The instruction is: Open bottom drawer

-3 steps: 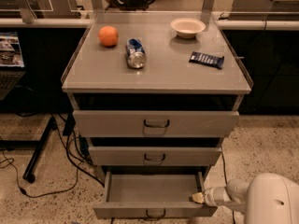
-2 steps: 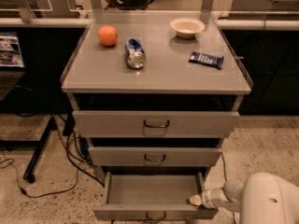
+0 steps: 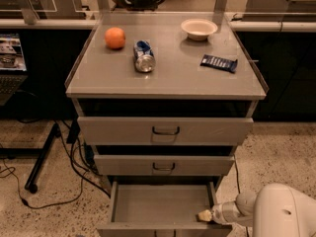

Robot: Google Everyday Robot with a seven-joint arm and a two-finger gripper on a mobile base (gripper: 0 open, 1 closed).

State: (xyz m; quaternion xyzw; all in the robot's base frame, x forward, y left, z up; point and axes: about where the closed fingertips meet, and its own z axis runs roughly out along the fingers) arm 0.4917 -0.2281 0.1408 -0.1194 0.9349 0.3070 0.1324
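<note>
The bottom drawer (image 3: 163, 228) of the grey cabinet is pulled out, showing its plain grey tray (image 3: 160, 201). Its front sits at the lower edge of the view, with the handle cut off there. My gripper (image 3: 203, 216) comes in from the lower right on a white arm (image 3: 281, 214) and rests at the drawer's right front corner, against the right side wall. The middle drawer (image 3: 164, 165) and top drawer (image 3: 165, 131) above are shut, each with a dark loop handle.
On the cabinet top (image 3: 168, 78) lie an orange (image 3: 115, 37), a crushed can (image 3: 144, 56), a white bowl (image 3: 199, 28) and a dark snack bar (image 3: 219, 62). Cables and a black stand leg (image 3: 42, 157) lie on the floor at the left.
My gripper and arm have shifted slightly left along the drawer's right front corner. The bottom drawer stays pulled out.
</note>
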